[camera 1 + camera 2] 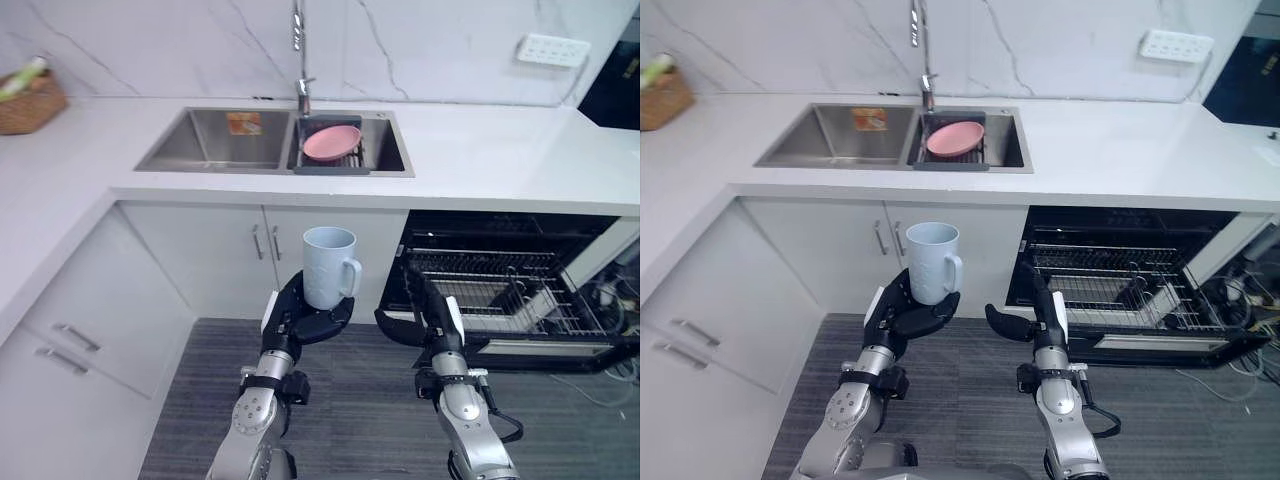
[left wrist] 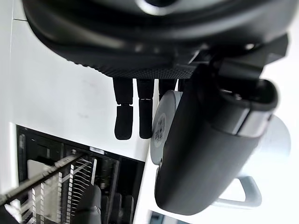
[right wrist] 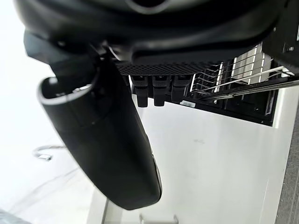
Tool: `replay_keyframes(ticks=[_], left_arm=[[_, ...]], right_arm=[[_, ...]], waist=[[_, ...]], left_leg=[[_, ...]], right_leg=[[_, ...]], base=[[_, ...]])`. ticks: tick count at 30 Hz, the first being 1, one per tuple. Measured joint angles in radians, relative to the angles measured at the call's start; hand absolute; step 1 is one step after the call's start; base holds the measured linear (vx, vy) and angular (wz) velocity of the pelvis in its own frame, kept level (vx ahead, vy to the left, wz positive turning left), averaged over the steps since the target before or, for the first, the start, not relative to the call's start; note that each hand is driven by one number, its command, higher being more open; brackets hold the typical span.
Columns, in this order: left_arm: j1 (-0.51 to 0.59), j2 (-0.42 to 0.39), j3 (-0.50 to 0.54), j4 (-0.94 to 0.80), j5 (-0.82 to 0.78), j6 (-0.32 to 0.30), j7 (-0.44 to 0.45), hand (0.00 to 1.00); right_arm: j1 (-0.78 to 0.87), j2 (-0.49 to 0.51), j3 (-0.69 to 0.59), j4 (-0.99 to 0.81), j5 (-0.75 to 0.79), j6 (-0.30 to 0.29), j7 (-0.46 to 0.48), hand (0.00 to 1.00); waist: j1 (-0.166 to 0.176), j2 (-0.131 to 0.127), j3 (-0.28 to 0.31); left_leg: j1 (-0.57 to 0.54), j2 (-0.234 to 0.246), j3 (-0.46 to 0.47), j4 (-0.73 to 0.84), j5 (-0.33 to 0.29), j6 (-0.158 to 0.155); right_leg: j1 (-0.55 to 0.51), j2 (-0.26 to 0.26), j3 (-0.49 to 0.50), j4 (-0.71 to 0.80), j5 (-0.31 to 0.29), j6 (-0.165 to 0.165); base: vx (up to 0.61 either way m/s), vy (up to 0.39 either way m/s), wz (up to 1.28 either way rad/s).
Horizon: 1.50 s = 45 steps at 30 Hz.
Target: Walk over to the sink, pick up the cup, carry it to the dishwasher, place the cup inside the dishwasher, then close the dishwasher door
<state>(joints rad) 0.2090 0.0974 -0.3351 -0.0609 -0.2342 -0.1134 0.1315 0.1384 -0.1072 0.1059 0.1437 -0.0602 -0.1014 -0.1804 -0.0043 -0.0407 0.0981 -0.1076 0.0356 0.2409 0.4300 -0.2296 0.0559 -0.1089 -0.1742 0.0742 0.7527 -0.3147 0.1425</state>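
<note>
L hand (image 1: 310, 322) clasped round upright cup (image 1: 328, 262), R hand (image 1: 433, 312) slack, by open dishwasher (image 1: 520, 235)

light: bright, even | glare: countertop (image 1: 500, 150) – near-white | shadow: dishwasher (image 1: 500, 240) interior dark – wrist views' backgrounds washed out

Veined marble wall (image 1: 150, 40) 12 o'clock, socket (image 1: 553, 50) 1 o'clock. White counter (image 1: 480, 150) across middle, basket (image 1: 30, 100) 10 o'clock. White cabinets (image 1: 110, 300) 8 o'clock. Grey plank floor (image 1: 360, 400) 6 o'clock.
</note>
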Motion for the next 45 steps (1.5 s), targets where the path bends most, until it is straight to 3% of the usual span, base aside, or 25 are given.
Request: replay_keyframes(ticks=[1,4,6,7,8,9,11,13,14,17,19,21,23,24,27,30,38,45], left_arm=[[-0.001,0.007,0.000,0.000,0.001,0.002,0.001,0.30],[-0.013,0.000,0.017,-0.017,0.001,-0.008,0.008,0.30],[-0.024,0.000,0.036,-0.021,0.001,-0.012,0.017,0.30],[-0.028,-0.001,0.054,-0.020,0.001,-0.012,0.019,0.30],[-0.026,0.000,0.069,-0.020,0.001,-0.012,0.021,0.30],[-0.025,-0.002,0.078,-0.012,0.001,-0.015,0.022,0.30],[-0.030,-0.026,0.076,0.021,0.002,-0.015,0.023,0.30],[-0.041,-0.034,0.075,0.040,0.002,-0.014,0.023,0.30],[-0.039,-0.036,0.078,0.047,0.002,-0.014,0.023,0.30],[-0.040,-0.035,0.083,0.051,0.002,-0.017,0.023,0.30],[-0.053,-0.048,0.088,0.059,0.002,-0.017,0.023,0.30],[-0.054,-0.051,0.094,0.068,0.002,-0.017,0.025,0.30],[-0.054,-0.051,0.096,0.075,0.002,-0.018,0.032,0.30],[-0.057,-0.055,0.100,0.081,0.003,-0.018,0.037,0.30],[-0.071,-0.046,0.068,0.113,0.036,-0.024,0.021,0.30],[-0.081,-0.059,0.059,0.120,0.042,-0.024,0.015,0.30],[-0.152,-0.040,0.072,0.179,0.058,-0.024,0.018,0.30],[-0.161,-0.046,0.070,0.176,0.059,-0.024,0.010,0.30]], right_arm=[[-0.009,0.005,0.012,0.013,0.000,0.000,0.006,0.90],[-0.045,0.012,0.043,0.014,-0.003,0.000,0.025,0.90],[-0.082,0.017,0.055,0.015,-0.002,-0.001,0.029,0.90],[-0.097,0.019,0.058,0.015,-0.002,-0.001,0.032,0.90],[-0.101,0.023,0.058,0.015,0.000,-0.003,0.033,0.90],[-0.087,0.017,0.055,0.011,0.001,-0.010,0.036,0.90],[-0.059,-0.011,0.041,0.011,0.009,-0.011,0.042,0.90],[-0.019,-0.012,0.015,-0.005,0.034,-0.010,0.050,0.90],[0.017,-0.011,0.007,-0.047,0.061,-0.010,0.048,0.90],[0.034,-0.012,0.003,-0.116,0.091,-0.011,0.048,0.90],[0.027,-0.011,-0.016,-0.166,0.120,-0.033,0.053,0.90],[0.022,-0.016,-0.016,-0.166,0.154,-0.040,0.065,0.90],[0.030,-0.024,-0.011,-0.161,0.190,-0.040,0.079,0.90],[0.036,-0.028,-0.011,-0.159,0.209,-0.040,0.093,0.90],[0.066,-0.016,-0.009,-0.170,0.285,-0.038,0.123,0.90],[0.067,-0.016,0.022,-0.212,0.346,-0.038,0.163,0.90],[0.066,-0.019,0.062,-0.328,0.444,-0.057,0.231,0.90],[0.058,-0.030,0.098,-0.328,0.458,-0.057,0.234,0.90]], waist=[[-0.013,0.002,-0.001],[-0.012,0.005,-0.006],[-0.016,0.010,-0.003],[-0.017,0.011,-0.003],[-0.019,0.005,-0.006],[-0.034,0.001,-0.011],[-0.041,0.056,-0.024],[-0.044,0.066,-0.018],[-0.037,0.072,-0.010],[-0.040,0.069,-0.011],[-0.037,0.066,-0.010],[-0.033,0.068,-0.011],[-0.032,0.077,-0.016],[-0.035,0.084,-0.022],[-0.049,0.047,-0.038],[-0.067,0.046,-0.039],[-0.069,0.047,-0.041],[-0.066,0.047,-0.043]], left_leg=[[0.065,-0.009,0.021,-0.049,-0.003,0.009],[0.170,0.004,0.104,-0.161,-0.003,0.009],[0.198,0.016,0.152,-0.190,-0.003,0.003],[0.211,0.021,0.177,-0.198,-0.002,0.001],[0.234,0.019,0.199,-0.203,-0.010,-0.018],[0.262,0.009,0.193,-0.190,-0.043,-0.043],[0.258,0.071,0.182,-0.104,-0.076,-0.071],[0.210,0.138,0.175,0.093,-0.061,-0.089],[0.149,0.211,0.151,0.340,0.014,-0.103],[0.079,0.215,0.102,0.446,-0.051,-0.111],[-0.012,0.167,0.039,0.308,-0.108,-0.099],[-0.033,0.111,-0.057,0.117,-0.105,-0.110],[-0.020,0.087,-0.139,-0.064,-0.019,-0.119],[-0.009,0.088,-0.149,-0.099,0.100,-0.141],[0.061,0.046,-0.086,-0.180,0.124,-0.118],[0.103,0.017,-0.036,-0.250,0.146,-0.095],[0.139,0.018,0.043,-0.340,0.167,-0.074],[0.143,0.013,0.045,-0.373,0.194,-0.072]], right_leg=[[-0.025,-0.030,-0.083,0.075,-0.011,-0.032],[-0.130,-0.029,-0.252,0.084,-0.051,-0.106],[-0.189,-0.030,-0.352,0.007,-0.050,-0.122],[-0.212,-0.029,-0.416,-0.058,-0.033,-0.147],[-0.209,-0.013,-0.484,-0.190,0.042,-0.173],[-0.190,0.007,-0.482,-0.262,0.175,-0.230],[-0.155,0.052,-0.486,-0.272,0.148,-0.232],[-0.099,0.092,-0.476,-0.313,0.134,-0.236],[-0.026,0.138,-0.435,-0.358,0.122,-0.244],[0.027,0.151,-0.375,-0.377,0.094,-0.255],[0.041,0.142,-0.301,-0.392,0.096,-0.240],[0.050,0.135,-0.238,-0.392,0.099,-0.215],[0.060,0.141,-0.194,-0.392,0.093,-0.191],[0.065,0.151,-0.166,-0.390,0.085,-0.170],[0.083,0.107,-0.105,-0.414,0.092,-0.128],[0.090,0.085,-0.058,-0.461,0.115,-0.095],[0.094,0.106,0.016,-0.590,0.208,-0.082],[0.114,0.104,0.018,-0.652,0.249,-0.077]], base=[[0.31,0.195,-0.70],[0.29,0.086,-0.71],[0.24,0.015,-0.86],[0.30,-0.030,-0.86],[0.41,-0.076,-0.65],[0.39,-0.081,-0.40],[0.42,-0.081,-0.28],[0.39,-0.123,-0.52],[0.32,-0.092,-0.75],[0.28,-0.024,-0.74],[0.23,0.039,-0.94],[0.28,0.128,-1.00],[0.25,0.152,-0.97],[0.20,0.159,-0.75],[0.21,0.227,-0.54],[0.06,0.147,-0.39],[-0.03,0.047,-0.32],[-0.01,0.005,-0.02]])
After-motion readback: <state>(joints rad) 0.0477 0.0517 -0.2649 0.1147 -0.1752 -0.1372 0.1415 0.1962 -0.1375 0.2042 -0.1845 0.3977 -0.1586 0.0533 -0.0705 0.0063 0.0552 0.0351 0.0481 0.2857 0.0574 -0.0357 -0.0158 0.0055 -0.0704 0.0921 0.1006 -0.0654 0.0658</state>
